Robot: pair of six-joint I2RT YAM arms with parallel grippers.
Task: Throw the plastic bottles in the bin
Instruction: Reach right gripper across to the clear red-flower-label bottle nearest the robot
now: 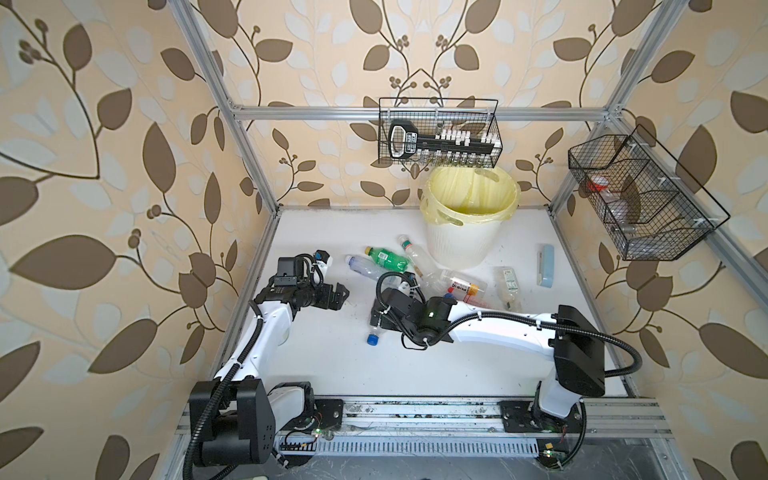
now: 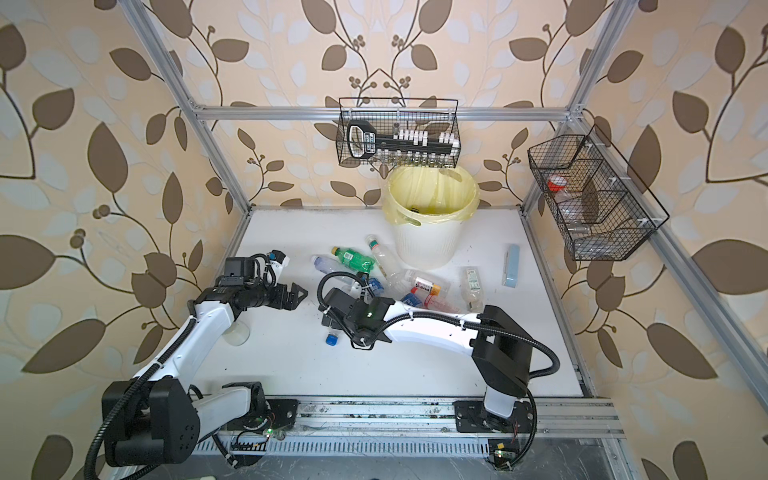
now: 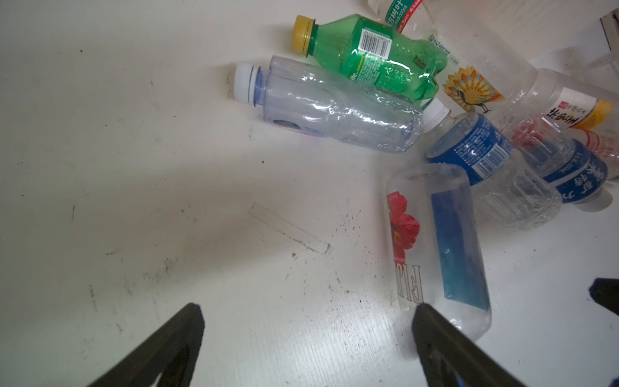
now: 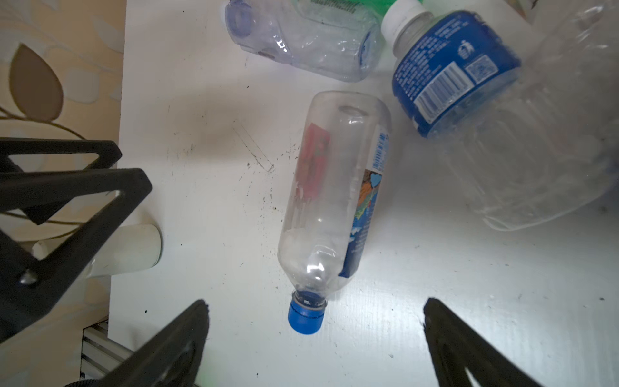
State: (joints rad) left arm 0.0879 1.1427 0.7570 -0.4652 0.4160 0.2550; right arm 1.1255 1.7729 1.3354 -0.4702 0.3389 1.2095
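Several plastic bottles lie on the white table in front of the bin, a cream ribbed bucket with a yellow bag. Among them are a green bottle and a clear white-capped bottle. A clear bottle with a blue cap lies nearest the front, mostly hidden under my right wrist in both top views, its cap showing. My right gripper hangs open above its cap end, touching nothing. My left gripper is open and empty, left of the pile, one fingertip in front of that bottle.
A flat pale-blue case lies at the right of the table. A black wire basket hangs on the back rail above the bin and another on the right rail. The frame posts and wallpapered walls close in the table.
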